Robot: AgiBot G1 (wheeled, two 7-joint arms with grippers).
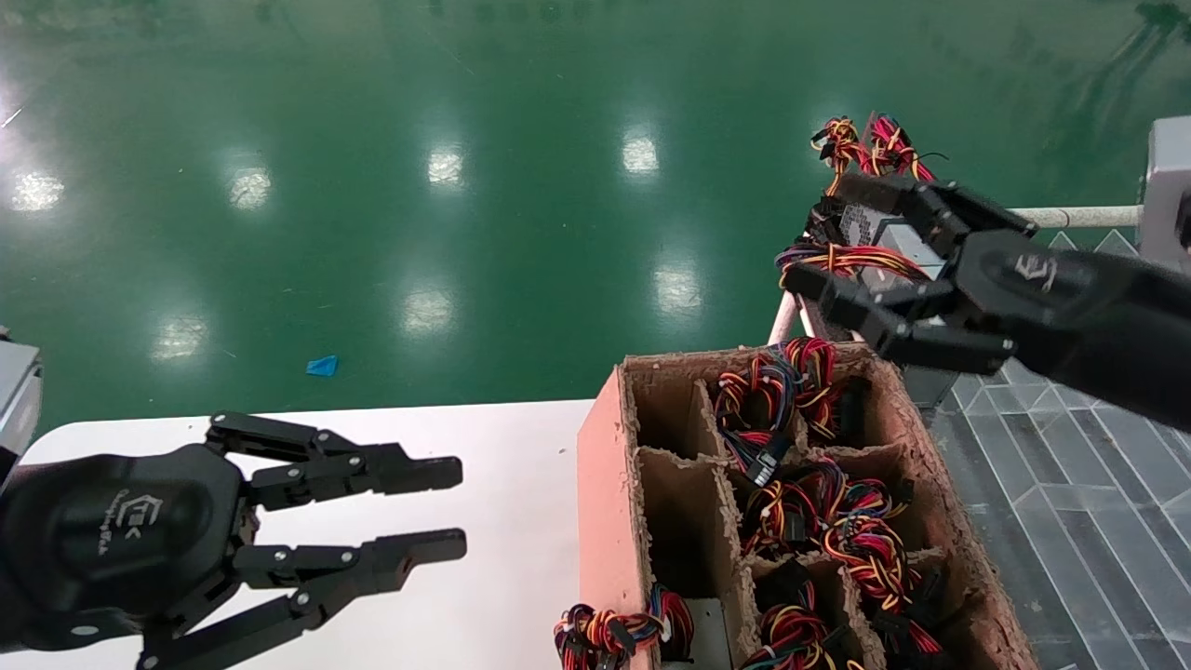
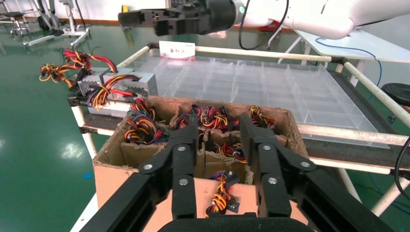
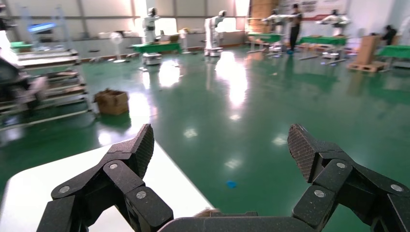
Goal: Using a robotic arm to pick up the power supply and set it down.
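Observation:
The power supply [image 1: 884,237] is a grey metal box with a perforated face, lying at the corner of a rack at the upper right. Yellow, orange, red and black wires [image 1: 842,261] fan out from it. In the left wrist view grey boxes [image 2: 138,83] with wire bundles lie on that rack corner. My right gripper [image 1: 814,233] [image 3: 220,140] hangs open well above them with nothing between its fingers; it also shows in the left wrist view as the right gripper [image 2: 140,23]. My left gripper [image 1: 456,510] [image 2: 220,121] is open and empty over the white table.
A cardboard box [image 1: 605,465] with dividers, stuffed with coloured wire bundles, stands between the white table [image 1: 521,447] and the rack. A clear compartment tray [image 2: 290,92] covers the rack top. A blue scrap [image 1: 322,366] lies on the green floor.

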